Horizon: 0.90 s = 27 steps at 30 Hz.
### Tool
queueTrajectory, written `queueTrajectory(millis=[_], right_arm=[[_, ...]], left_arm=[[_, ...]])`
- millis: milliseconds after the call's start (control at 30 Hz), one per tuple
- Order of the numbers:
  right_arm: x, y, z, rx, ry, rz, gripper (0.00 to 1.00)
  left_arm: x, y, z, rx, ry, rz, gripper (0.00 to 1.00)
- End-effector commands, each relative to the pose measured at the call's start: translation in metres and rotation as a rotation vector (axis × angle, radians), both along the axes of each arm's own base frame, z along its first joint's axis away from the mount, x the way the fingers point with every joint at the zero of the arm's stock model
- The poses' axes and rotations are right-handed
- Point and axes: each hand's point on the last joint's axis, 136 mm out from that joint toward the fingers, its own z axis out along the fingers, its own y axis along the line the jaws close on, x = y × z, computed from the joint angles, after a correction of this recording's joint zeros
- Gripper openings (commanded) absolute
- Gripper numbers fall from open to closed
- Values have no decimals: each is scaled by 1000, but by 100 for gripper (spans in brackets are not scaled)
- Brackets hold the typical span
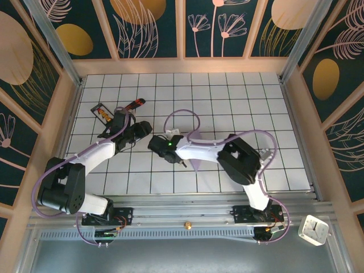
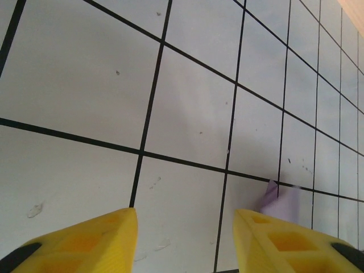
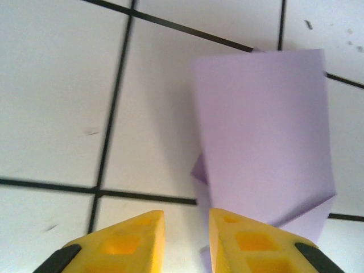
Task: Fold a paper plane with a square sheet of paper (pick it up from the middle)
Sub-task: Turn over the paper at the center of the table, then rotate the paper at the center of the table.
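Right gripper (image 3: 186,216) hovers released over the folded sheet of paper's (image 3: 267,131) edge on the bench (image 3: 57,85) — left gripper (image 2: 185,213) gapes empty.

This is a robotics lab test cell, not a lived-in room. A white counter (image 1: 227,96) ruled with a black grid is boxed in on three sides by wood-framed panels (image 1: 153,23) printed with dark teal and gold leaf patterns, like a built backdrop. Bare aluminium posts (image 1: 52,40) rise at the upper left and upper right of the frame. Along the bottom edge a metal rail (image 1: 187,205) carries two white robot arms bolted side by side, the left arm (image 1: 91,153) and the right arm (image 1: 205,151), with lilac cables (image 1: 182,111) looping over them. A small white clock (image 1: 313,230) sits at the lower right, off the grid.
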Motion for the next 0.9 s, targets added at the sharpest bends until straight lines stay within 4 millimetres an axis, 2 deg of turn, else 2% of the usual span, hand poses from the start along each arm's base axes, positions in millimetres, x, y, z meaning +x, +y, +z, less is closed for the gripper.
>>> queueTrajectory(millis=[0,133,267,367,467,633,800,833,867], right_arm=[[-4,12,56,299,-15,47,28],[-15,-19,75,598,57,122,28],[-7,-76,59,737,113,48,28],[-6,-89,45,750,131,40,24],[-13,-90,24,767,181,9,18],[-32,-80,-3,811,247,-15,12],[-44,-71,-22,781,289,-59,5],[-45,-70,-27,769,302,-82,4],[-47,-68,-31,764,312,-91,3]], left_arm=[[-11,-16,7,-93,-2,-36,45],[-39,-72,6,-138,21,-150,41],[-69,-130,-9,-243,95,-241,30],[-73,-166,-18,-268,135,-327,22],[-65,-177,-37,-239,177,-349,13],[-53,-184,-68,-160,230,-396,10],[-42,-176,-90,-115,258,-408,9],[-30,-180,-84,-115,233,-411,9],[-26,-180,-87,-106,238,-416,9]])
